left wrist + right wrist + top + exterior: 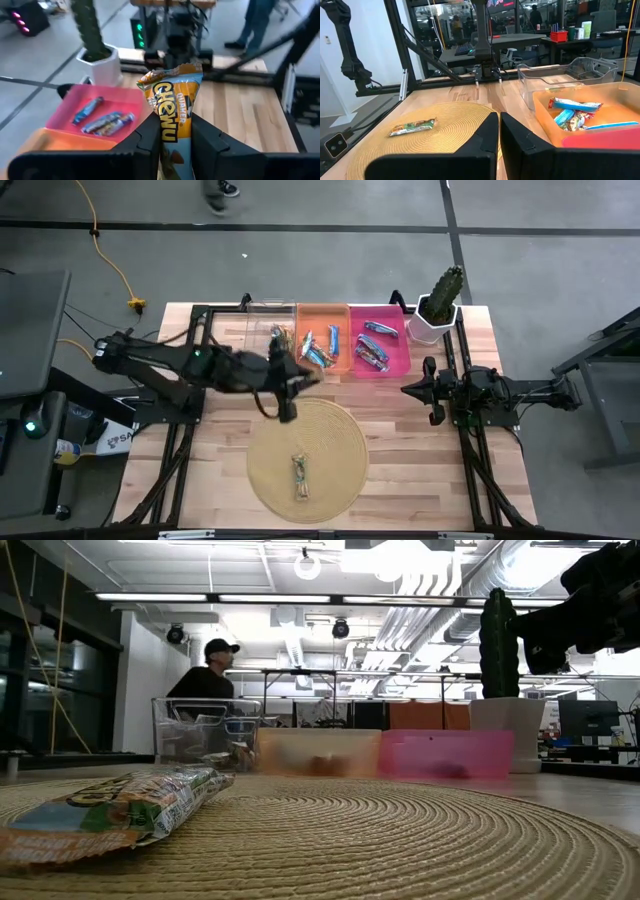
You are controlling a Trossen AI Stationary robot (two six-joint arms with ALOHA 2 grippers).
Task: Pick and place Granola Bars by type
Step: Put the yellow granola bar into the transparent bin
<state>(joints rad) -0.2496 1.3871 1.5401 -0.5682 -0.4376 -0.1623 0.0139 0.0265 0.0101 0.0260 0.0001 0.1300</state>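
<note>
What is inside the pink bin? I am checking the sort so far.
The pink bin holds a few dark blue bars, lying loose; the left wrist view shows about three. The left gripper and its Chewy bar hide the near side.

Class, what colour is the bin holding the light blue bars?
Orange bin, seen best in the high view.

Bright overhead lights; low view foreground blurry.

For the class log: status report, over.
Left gripper shut on Chewy bar near orange bin. Right gripper shut, parked. One bar left on mat.
</note>
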